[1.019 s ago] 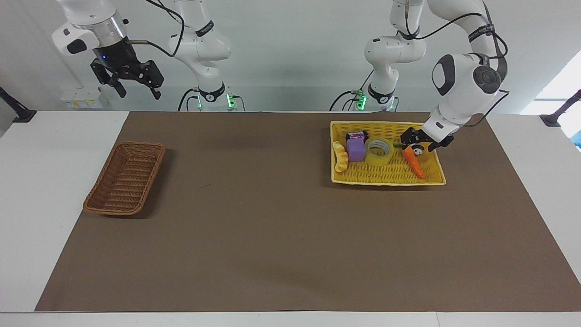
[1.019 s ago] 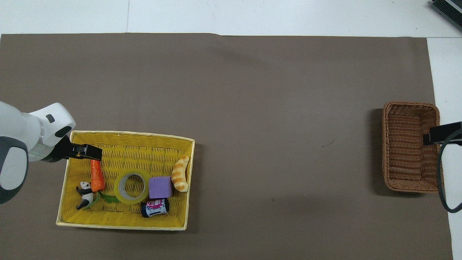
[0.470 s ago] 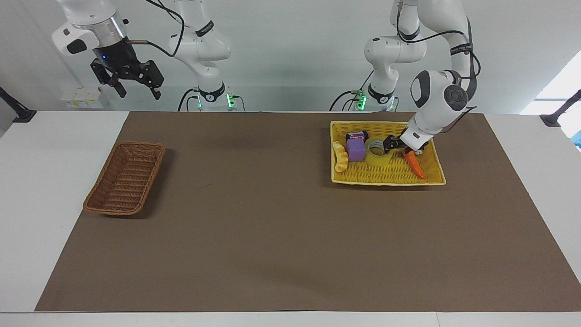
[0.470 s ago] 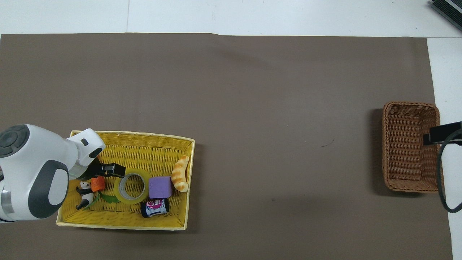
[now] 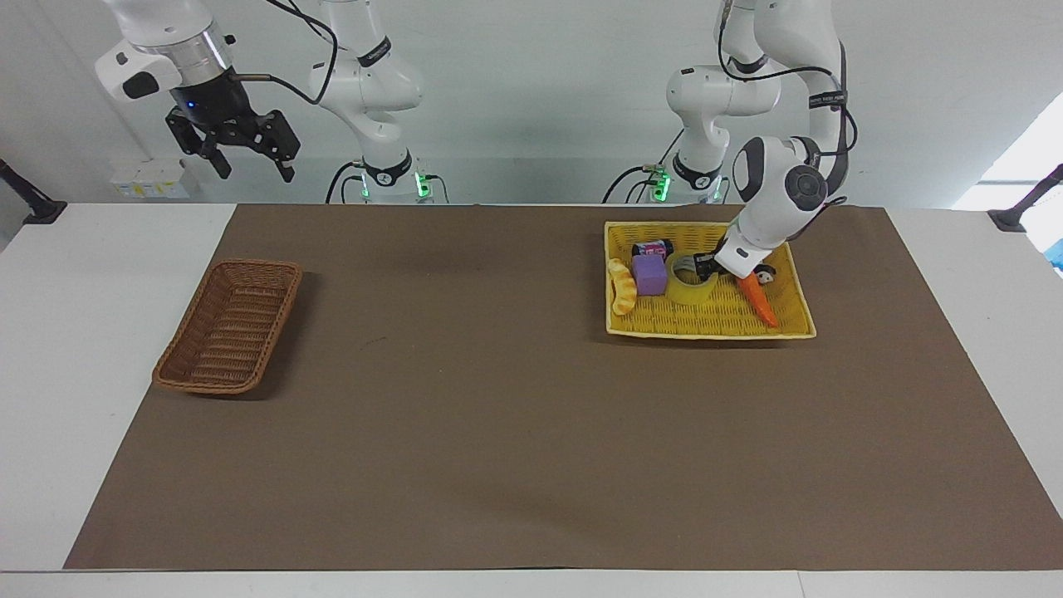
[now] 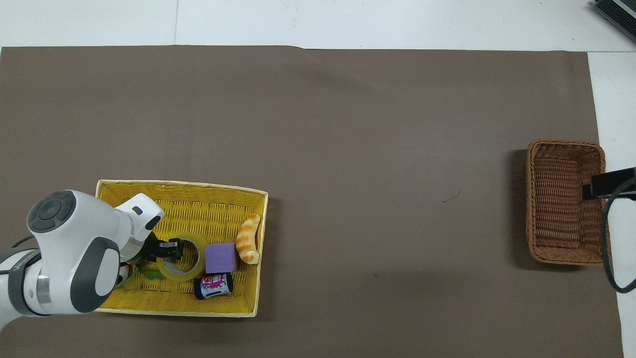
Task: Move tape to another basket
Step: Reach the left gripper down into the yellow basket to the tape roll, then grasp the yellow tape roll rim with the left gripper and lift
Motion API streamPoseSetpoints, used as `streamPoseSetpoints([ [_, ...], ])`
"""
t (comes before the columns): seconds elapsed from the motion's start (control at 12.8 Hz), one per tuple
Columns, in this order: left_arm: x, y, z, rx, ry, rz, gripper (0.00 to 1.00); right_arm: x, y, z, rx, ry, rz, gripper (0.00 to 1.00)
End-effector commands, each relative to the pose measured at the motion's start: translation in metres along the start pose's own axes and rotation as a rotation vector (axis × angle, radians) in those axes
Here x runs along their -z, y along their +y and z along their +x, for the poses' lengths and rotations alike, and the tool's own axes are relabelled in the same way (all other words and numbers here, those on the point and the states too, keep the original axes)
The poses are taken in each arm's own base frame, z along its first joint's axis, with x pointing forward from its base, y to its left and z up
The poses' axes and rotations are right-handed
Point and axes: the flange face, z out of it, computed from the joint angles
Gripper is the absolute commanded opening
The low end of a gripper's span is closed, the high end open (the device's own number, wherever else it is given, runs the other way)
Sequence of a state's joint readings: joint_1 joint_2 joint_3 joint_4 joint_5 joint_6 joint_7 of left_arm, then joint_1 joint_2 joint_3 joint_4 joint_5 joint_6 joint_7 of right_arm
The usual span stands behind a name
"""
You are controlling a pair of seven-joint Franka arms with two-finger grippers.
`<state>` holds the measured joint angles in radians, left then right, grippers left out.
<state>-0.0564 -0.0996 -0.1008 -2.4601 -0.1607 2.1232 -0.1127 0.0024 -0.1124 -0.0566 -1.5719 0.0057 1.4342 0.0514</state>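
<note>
Two baskets sit on the brown mat — one shallow bright yellow basket (image 6: pixel 251 248) and one narrow dark brown wicker basket (image 6: pixel 565 201). The single roll of translucent yellow packing tape (image 6: pixel 191 261) lies flat in the yellow one, hole upward, a purple cube (image 6: pixel 220 257) touching it at three o'clock. The left gripper (image 6: pixel 170 250) pinches the tape's wall at nine o'clock. The small can's (image 6: pixel 213 286) pink label is unreadable. The right gripper (image 5: pixel 249 154) (waiting, raised) has its fingers spread wide.

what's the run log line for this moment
left gripper: shut on tape wall, in yellow basket | right gripper: open, raised, waiting | brown basket: no tape
</note>
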Motion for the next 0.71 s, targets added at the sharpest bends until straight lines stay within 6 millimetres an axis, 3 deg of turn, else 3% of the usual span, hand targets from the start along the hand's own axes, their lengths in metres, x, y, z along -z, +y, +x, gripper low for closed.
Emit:
streamPoseSetpoints([
  [0.0,0.038,-0.002,0.022,-0.005,-0.024,-0.029,0.00,0.002,0.002,0.000,0.020,-0.005,-0.001,1.00],
  [0.31,0.103,0.008,0.036,-0.026,0.033,-0.045,0.00,0.003,0.002,0.000,0.020,-0.004,-0.001,1.00],
  [0.63,0.141,0.028,0.039,0.056,0.064,-0.184,0.00,0.003,0.003,0.000,0.018,-0.004,0.000,1.00],
])
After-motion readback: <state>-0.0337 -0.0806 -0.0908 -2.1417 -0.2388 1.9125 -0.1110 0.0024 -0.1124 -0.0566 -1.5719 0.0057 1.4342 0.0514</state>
